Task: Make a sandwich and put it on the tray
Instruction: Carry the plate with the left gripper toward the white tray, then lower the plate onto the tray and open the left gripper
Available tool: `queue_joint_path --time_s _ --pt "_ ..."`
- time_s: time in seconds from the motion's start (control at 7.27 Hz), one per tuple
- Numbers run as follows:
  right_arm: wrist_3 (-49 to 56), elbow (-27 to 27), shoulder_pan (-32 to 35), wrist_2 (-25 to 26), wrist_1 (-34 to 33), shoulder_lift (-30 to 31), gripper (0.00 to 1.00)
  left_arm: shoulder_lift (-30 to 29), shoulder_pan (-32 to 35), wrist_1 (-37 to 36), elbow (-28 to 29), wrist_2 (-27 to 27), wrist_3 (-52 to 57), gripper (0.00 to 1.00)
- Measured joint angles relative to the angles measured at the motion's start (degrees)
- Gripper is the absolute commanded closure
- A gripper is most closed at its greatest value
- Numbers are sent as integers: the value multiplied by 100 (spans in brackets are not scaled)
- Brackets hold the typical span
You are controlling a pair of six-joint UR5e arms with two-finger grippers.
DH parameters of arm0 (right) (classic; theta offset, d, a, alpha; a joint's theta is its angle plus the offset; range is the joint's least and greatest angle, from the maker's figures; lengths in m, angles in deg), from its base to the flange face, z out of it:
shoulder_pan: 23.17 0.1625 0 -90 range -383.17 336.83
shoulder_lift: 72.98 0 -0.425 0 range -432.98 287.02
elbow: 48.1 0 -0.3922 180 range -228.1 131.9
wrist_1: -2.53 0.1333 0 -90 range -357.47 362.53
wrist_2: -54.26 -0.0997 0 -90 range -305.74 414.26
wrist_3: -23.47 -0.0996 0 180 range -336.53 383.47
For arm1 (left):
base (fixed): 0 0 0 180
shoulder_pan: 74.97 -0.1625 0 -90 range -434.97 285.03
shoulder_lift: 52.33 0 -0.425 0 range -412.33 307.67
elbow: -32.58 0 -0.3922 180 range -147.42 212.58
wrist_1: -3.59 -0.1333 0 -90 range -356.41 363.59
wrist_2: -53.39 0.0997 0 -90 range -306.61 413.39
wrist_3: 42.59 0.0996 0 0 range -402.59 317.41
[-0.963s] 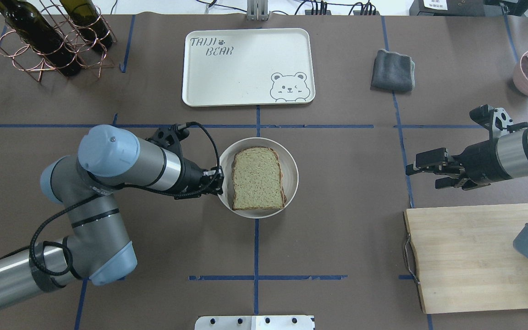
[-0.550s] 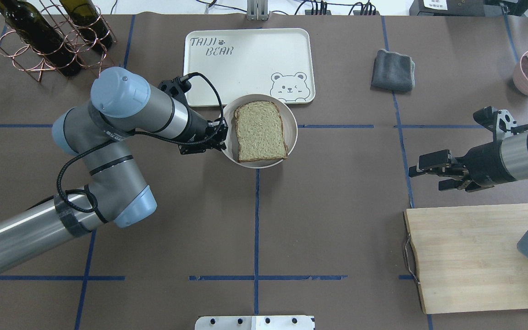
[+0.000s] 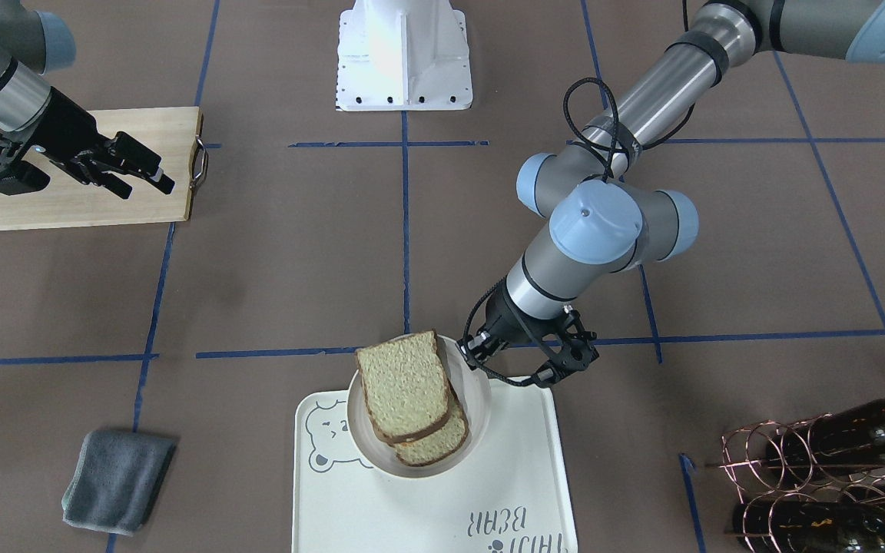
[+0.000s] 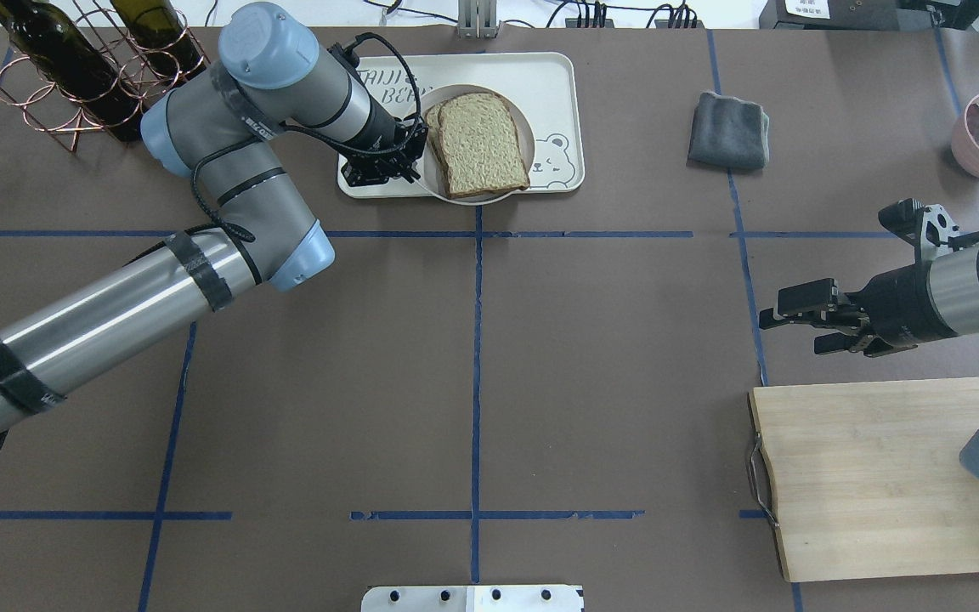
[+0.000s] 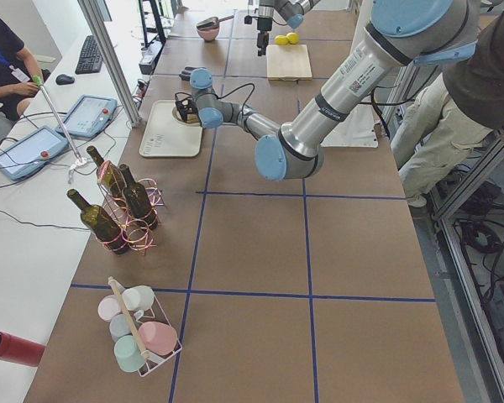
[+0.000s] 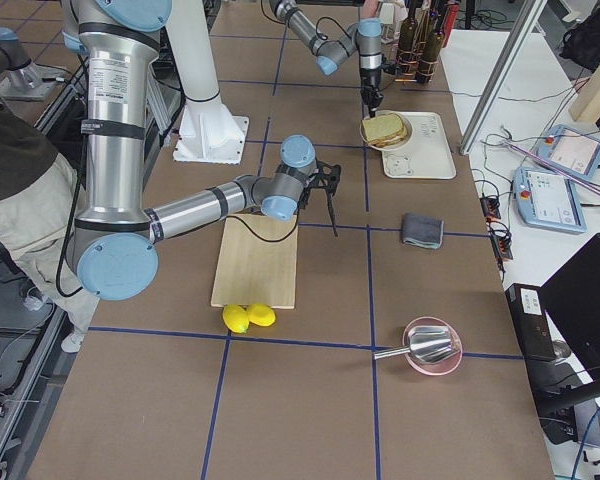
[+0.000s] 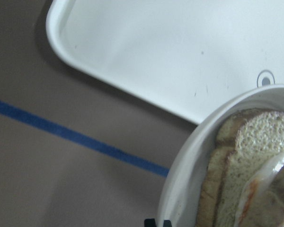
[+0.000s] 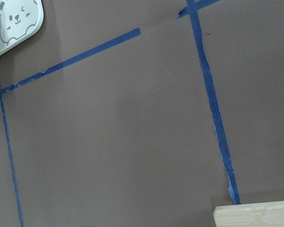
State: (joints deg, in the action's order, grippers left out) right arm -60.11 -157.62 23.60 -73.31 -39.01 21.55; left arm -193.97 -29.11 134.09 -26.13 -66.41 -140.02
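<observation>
The sandwich (image 4: 479, 141), two stacked tan bread slices with dark crust, lies on a small round white plate (image 4: 526, 127). No egg shows plainly. My left gripper (image 4: 415, 153) is shut on the plate's left rim and holds the plate over the cream bear tray (image 4: 559, 93), apparently a little above it. In the front view the sandwich (image 3: 404, 388) and plate (image 3: 476, 399) overlap the tray's (image 3: 427, 491) robot-side edge, with my left gripper (image 3: 477, 355) at the rim. The left wrist view shows plate rim (image 7: 187, 179), bread (image 7: 258, 137) and tray (image 7: 180, 47). My right gripper (image 4: 800, 323) is open and empty, beyond the cutting board.
A wooden cutting board (image 4: 880, 476) lies at the near right, with two lemons (image 6: 248, 317) by it. A grey cloth (image 4: 729, 130) lies right of the tray. A wire rack with wine bottles (image 4: 99, 68) stands far left. A pink bowl (image 4: 970, 149) sits far right.
My left arm has carried the plate with the sandwich from the table's middle forward to over the tray. The right gripper has barely moved.
</observation>
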Motion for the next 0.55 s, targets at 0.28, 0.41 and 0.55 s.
queue_joint_path --time_s 0.28,0.41,0.55 --pt "0 12 -4 2 -5 -35 0 -392 94 659 1074 42 -388 100" --pt "0 21 -7 -1 -9 -61 0 -495 102 903 1420 112 -560 100" --pt "0 24 -8 -4 -11 -83 0 -579 102 1088 1692 195 -648 100"
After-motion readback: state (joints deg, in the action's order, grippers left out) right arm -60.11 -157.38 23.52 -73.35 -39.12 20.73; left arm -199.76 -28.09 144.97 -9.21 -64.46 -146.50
